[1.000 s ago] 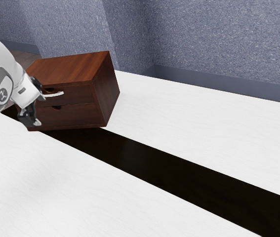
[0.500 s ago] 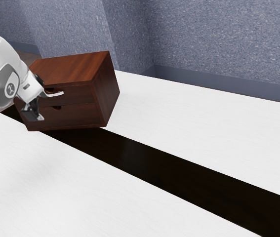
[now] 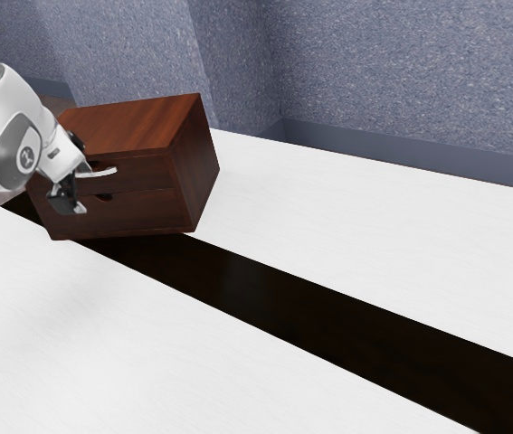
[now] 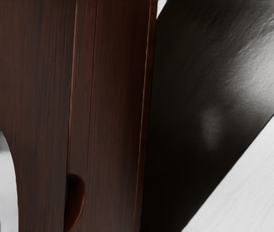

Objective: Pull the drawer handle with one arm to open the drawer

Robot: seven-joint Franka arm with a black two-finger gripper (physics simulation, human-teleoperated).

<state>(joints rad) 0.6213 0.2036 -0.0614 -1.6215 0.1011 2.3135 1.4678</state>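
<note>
Wood, dark reddish-brown: one cabinet (image 3: 161, 136) is entered, standing at the far end of the white surface (image 3: 346, 217), toward the exterior view's left. Upper drawer (image 3: 147, 174): its front is seen flush with the cabinet and no gap is noted, so it is listed as not yet opened. (Clerk)

Are the handle and the hand located? (Checker)

Handle (image 3: 104, 168), silver, bowed: it is recorded on the upper drawer front. In the wrist view the handle (image 4: 2, 183) is caught off to the side of the hand, not squarely before it. Hand (image 3: 68, 196), black: it is recorded close to the drawer front, just beside the handle on the exterior view's left and a little lower. Whether it is spread or pressed together cannot be told. No hold on the handle is seen. (Clerk)

Which step is entered, and what is called for next? (Checker)

The step is judged to be the approach, with the pull not begun. Next, the hand needs to be shifted across to the handle, the handle taken, and the drawer drawn straight out from the cabinet front. (Clerk)

What is changed? (Checker)

Against the picture of a second ago, the hand is entered higher and nearer the handle. Cabinet and drawer are entered unmoved. (Clerk)
</note>
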